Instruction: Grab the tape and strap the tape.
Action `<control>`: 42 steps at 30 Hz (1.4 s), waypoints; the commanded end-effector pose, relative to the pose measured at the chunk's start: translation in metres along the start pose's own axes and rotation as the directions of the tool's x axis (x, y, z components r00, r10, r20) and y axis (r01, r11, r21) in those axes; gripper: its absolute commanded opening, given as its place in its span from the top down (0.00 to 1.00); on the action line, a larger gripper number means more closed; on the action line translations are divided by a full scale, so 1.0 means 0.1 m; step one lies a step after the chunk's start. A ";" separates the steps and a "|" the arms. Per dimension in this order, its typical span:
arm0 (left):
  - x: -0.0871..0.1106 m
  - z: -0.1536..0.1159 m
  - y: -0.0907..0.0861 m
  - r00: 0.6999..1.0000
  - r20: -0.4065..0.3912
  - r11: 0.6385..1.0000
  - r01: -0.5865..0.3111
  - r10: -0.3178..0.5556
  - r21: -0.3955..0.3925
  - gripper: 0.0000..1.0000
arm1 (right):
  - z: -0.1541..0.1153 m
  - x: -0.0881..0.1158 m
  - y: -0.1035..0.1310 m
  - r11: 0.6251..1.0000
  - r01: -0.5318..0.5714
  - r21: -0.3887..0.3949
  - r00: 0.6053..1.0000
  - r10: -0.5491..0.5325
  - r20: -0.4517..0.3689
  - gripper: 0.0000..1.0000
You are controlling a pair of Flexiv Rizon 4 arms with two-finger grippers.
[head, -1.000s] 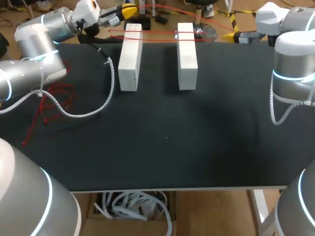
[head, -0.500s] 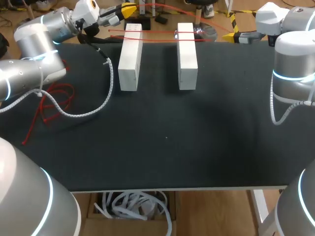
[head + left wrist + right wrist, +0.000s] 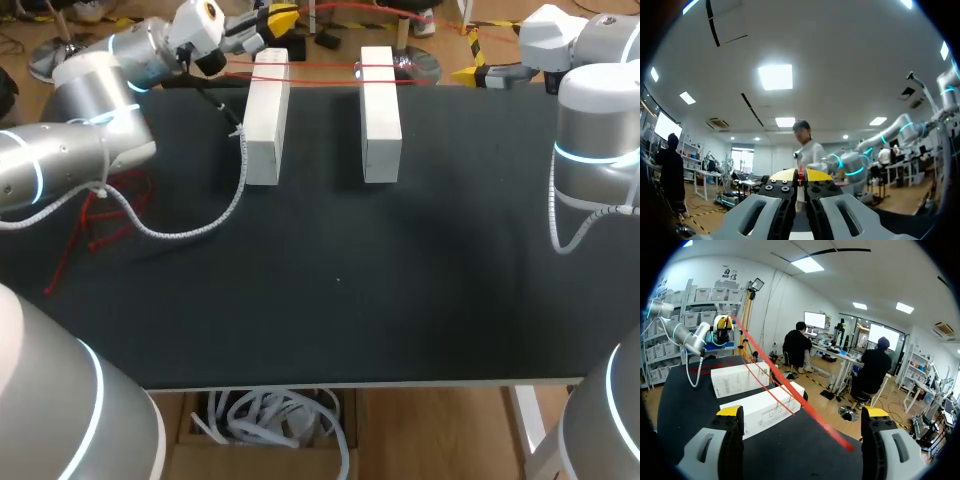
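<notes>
The tape is a thin, bright red strap. In the head view it lies in the upper middle of the frame, drawn in two nearly parallel lines across the tops of two white blocks near their far ends. A further stretch of it arcs above them along the top edge, between the two claws.

The left block and the right block are long and rectangular. They lie side by side, apart from each other, at the far side of the black worktop.

The left claw is at the upper left of the frame, just beyond the far end of the left block. In the left wrist view its yellow tips are pressed together with a sliver of the red tape pinched between them, so it is clenched on the tape.

The right claw sits at the upper right, near the worktop's far edge and well apart from the right block. In the right wrist view its fingers stand wide apart, released. The tape runs as a loose slanting line through the gap between them toward the left claw, and I cannot tell that it touches either finger.

A tangle of red cord lies on the worktop at the middle left, beside the left arm's white spiral cable.
</notes>
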State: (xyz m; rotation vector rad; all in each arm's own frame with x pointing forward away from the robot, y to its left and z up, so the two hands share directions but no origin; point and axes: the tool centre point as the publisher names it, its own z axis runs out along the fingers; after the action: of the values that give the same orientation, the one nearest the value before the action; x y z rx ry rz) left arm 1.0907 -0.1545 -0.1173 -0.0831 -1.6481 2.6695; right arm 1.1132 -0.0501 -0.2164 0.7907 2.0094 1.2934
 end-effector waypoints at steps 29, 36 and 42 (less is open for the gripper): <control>0.00 0.24 0.18 0.997 -0.039 0.998 0.063 -0.064 -0.012 1.00 | 0.00 0.00 0.00 1.000 0.000 0.003 1.000 0.000 0.000 0.00; 0.00 0.23 0.20 0.997 -0.008 0.997 0.077 -0.077 -0.018 1.00 | 0.00 0.00 0.00 1.000 0.000 0.003 1.000 0.000 0.000 0.00; 0.00 0.23 0.20 0.997 -0.004 0.997 0.079 -0.080 -0.017 1.00 | 0.00 0.00 0.00 1.000 0.000 0.003 1.000 0.000 0.000 0.00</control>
State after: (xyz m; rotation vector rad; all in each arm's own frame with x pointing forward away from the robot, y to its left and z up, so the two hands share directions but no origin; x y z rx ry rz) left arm 1.0952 -0.1843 -0.1276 -0.0385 -1.6254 2.5926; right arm 1.1132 -0.0501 -0.2164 0.7908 2.0094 1.2934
